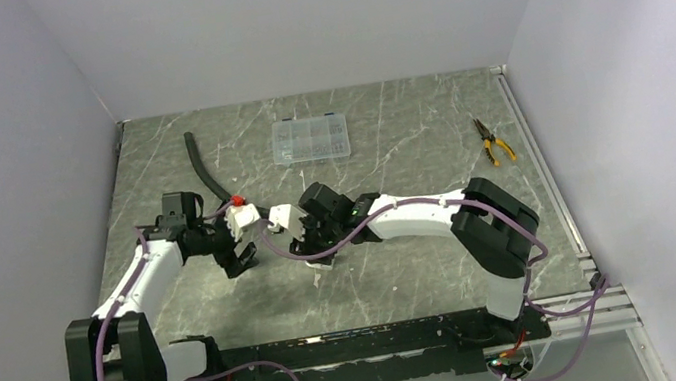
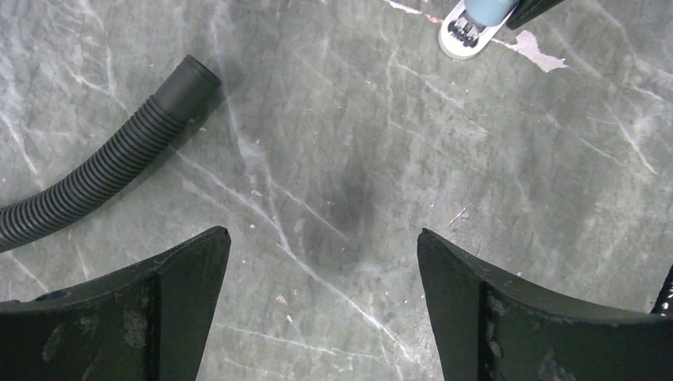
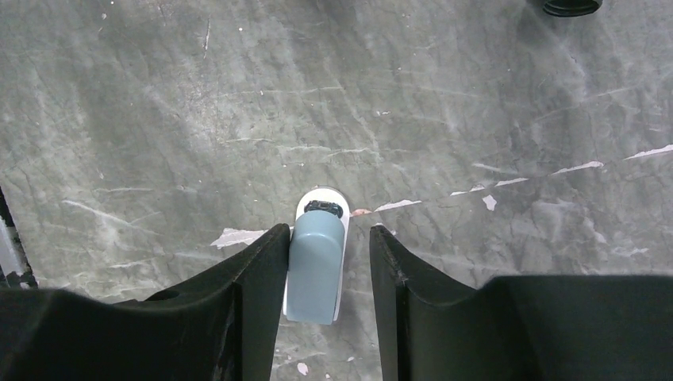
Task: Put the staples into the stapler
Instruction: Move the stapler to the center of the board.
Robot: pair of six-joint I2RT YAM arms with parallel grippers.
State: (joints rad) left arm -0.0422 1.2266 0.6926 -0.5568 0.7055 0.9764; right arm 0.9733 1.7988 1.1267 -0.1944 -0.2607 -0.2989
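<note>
So far little of the loading shows as done. On the left, the left gripper point(image 2: 321, 234) hangs over bare table point(image 2: 357, 119) with its jaws spread wide and nothing between them; a black ribbed hose point(image 2: 103, 171) lies off toward the back of the table, apart from it.

Toward the middle, the stapler point(image 3: 316, 258), a small one with a grey-blue top on a white base, lies flat on the table. The right gripper point(image 3: 329, 230) straddles it with the jaws drawn in narrow. One finger looks to be against the stapler's side, while a slim gap shows at the other, so I judge it bracketed rather than firmly clamped.

Further back sits a clear compartment box point(image 1: 310, 139), and yellow-handled pliers point(image 1: 494, 141) lie far right, both well apart from the arms.

The staples I cannot pick out in any view; the pale flecks on the table look like chipped surface. By my reading, securing the stapler is the step in hand. Opening it, fetching a strip, seating it and closing up all remain.
</note>
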